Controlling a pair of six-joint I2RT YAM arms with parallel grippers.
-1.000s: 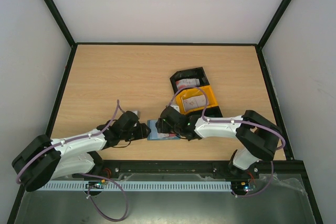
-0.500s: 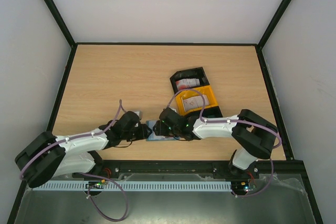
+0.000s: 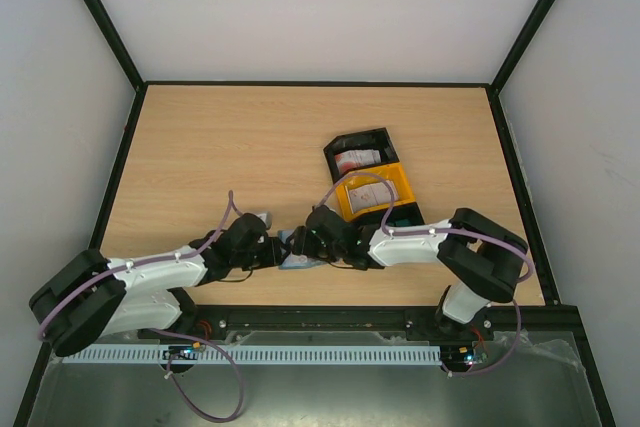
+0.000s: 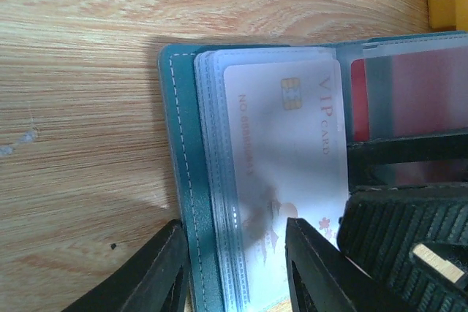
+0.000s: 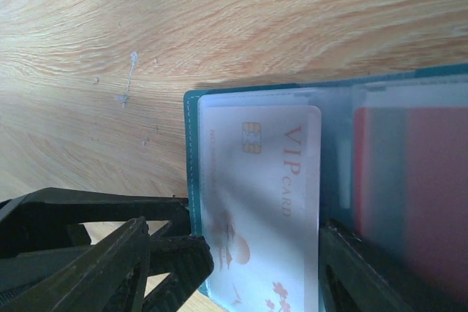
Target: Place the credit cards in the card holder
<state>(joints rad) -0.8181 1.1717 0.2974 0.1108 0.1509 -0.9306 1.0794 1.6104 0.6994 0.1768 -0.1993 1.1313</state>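
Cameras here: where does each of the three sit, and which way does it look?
Top external: fixed above and behind the bases, looking down at the table; both arms show whole, meeting over the wallet.
Left wrist: on the left arm, looking down close at the open wallet; its own fingers show at the bottom.
Right wrist: on the right arm, looking down close at the same wallet; its own fingers show at the bottom.
Shared: both wrist views show the white card and the red card.
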